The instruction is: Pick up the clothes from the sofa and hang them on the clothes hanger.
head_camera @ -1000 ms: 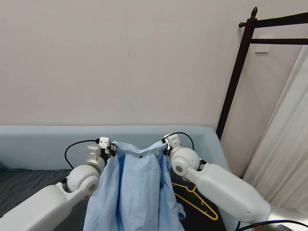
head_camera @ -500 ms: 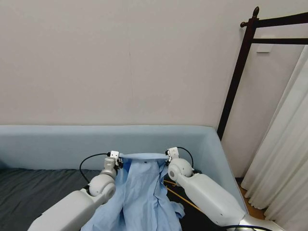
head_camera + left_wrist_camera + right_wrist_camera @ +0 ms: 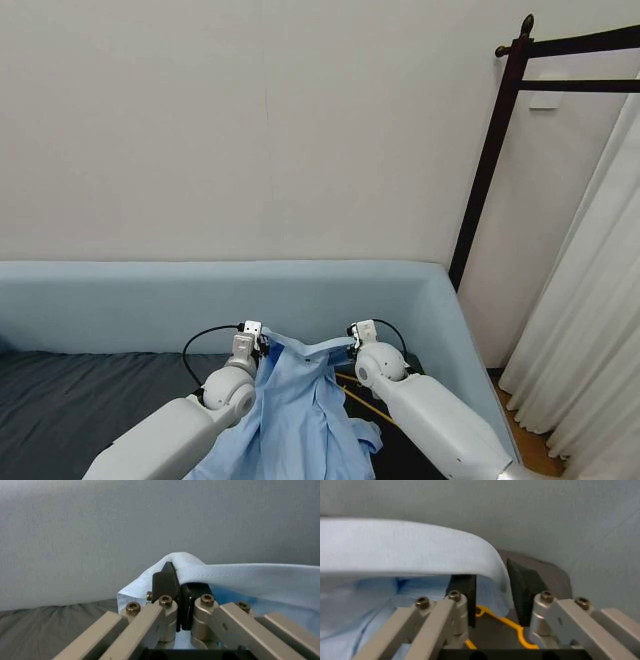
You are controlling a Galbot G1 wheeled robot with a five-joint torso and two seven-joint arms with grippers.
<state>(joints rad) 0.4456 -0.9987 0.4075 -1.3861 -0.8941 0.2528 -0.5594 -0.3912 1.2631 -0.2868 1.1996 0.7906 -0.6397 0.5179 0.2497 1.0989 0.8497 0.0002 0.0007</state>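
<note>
A light blue shirt [image 3: 300,425] hangs by its collar between my two grippers, low over the dark sofa seat [image 3: 80,400]. The left gripper [image 3: 252,335] is shut on the collar edge; in the left wrist view its gripper [image 3: 179,583] pinches the shirt [image 3: 250,577]. The right gripper [image 3: 358,332] is at the collar's other end. In the right wrist view the right gripper [image 3: 492,587] has its fingers apart, and the shirt [image 3: 410,543] lies over one finger and down through the gap. A yellow hanger [image 3: 365,405] lies on the seat under the right arm, and the hanger [image 3: 502,624] also shows beneath the right gripper.
The pale blue sofa back [image 3: 120,300] runs behind both grippers, with its side arm [image 3: 455,340] close on the right. A dark wooden clothes rack [image 3: 495,150] stands to the right past the sofa. White curtains [image 3: 590,330] hang at the far right.
Both arms have reached forward and lowered the shirt toward the seat. The collar, stretched tight before, now sags between the grippers.
</note>
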